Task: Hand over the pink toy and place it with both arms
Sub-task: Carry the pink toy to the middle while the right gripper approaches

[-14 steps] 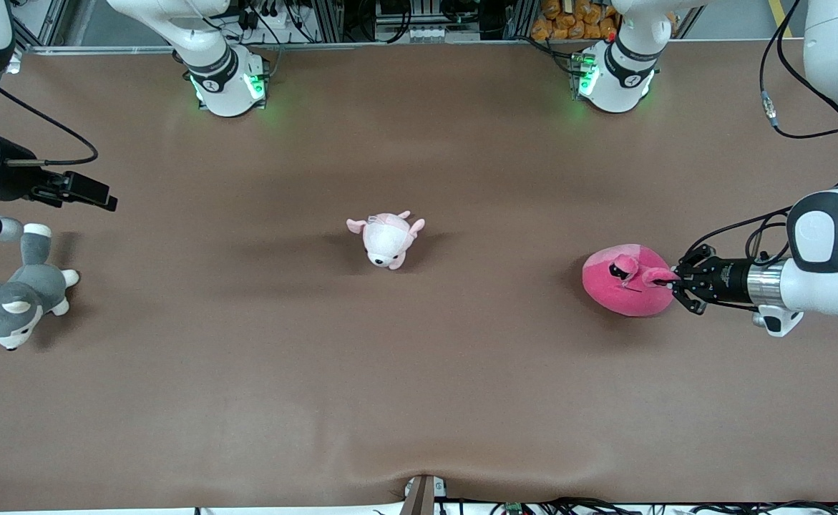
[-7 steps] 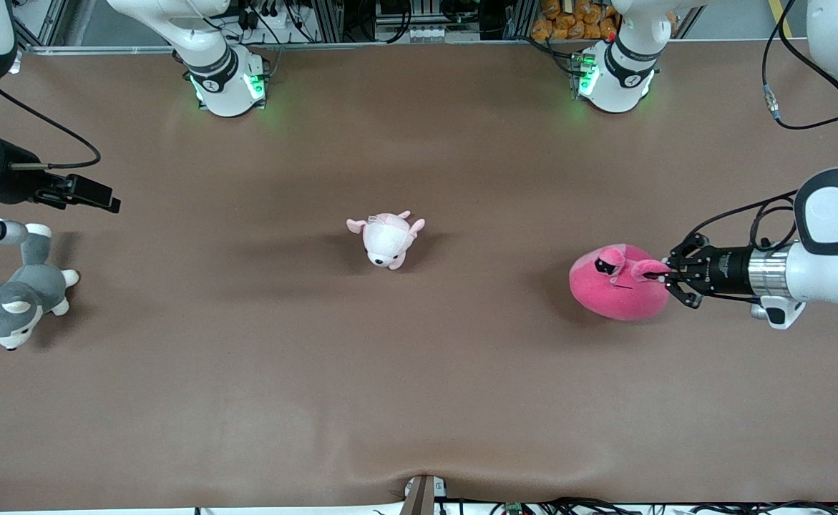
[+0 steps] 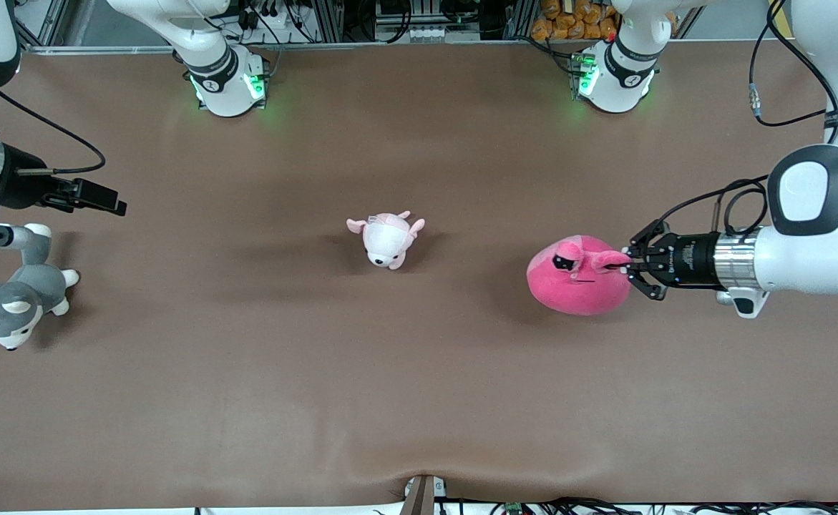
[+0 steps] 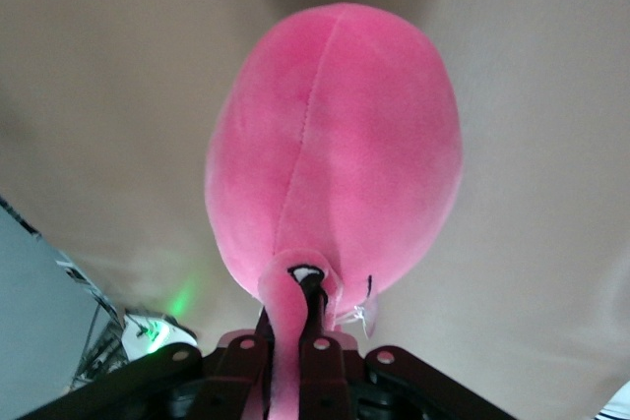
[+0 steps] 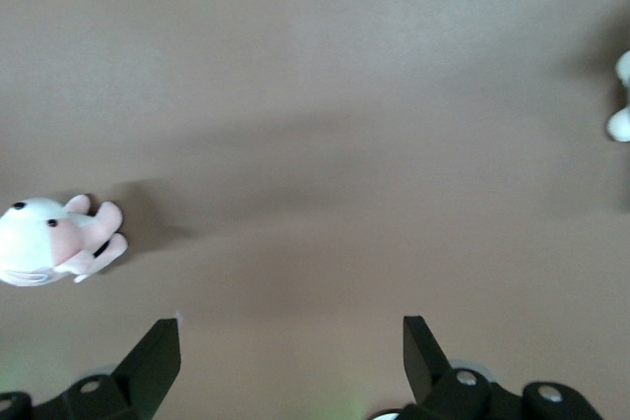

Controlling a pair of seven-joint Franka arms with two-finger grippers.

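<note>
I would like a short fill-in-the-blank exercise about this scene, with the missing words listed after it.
1. The left gripper is shut on one floppy ____ of the pink toy.
2. The fingers of the right gripper are ____ and hold nothing.
3. The husky plush lies toward the ____ arm's end of the table.
4. The pale-pink-and-white plush lies on the table between the husky plush and the ____ toy.

Missing words: ear; open; right; pink
</note>
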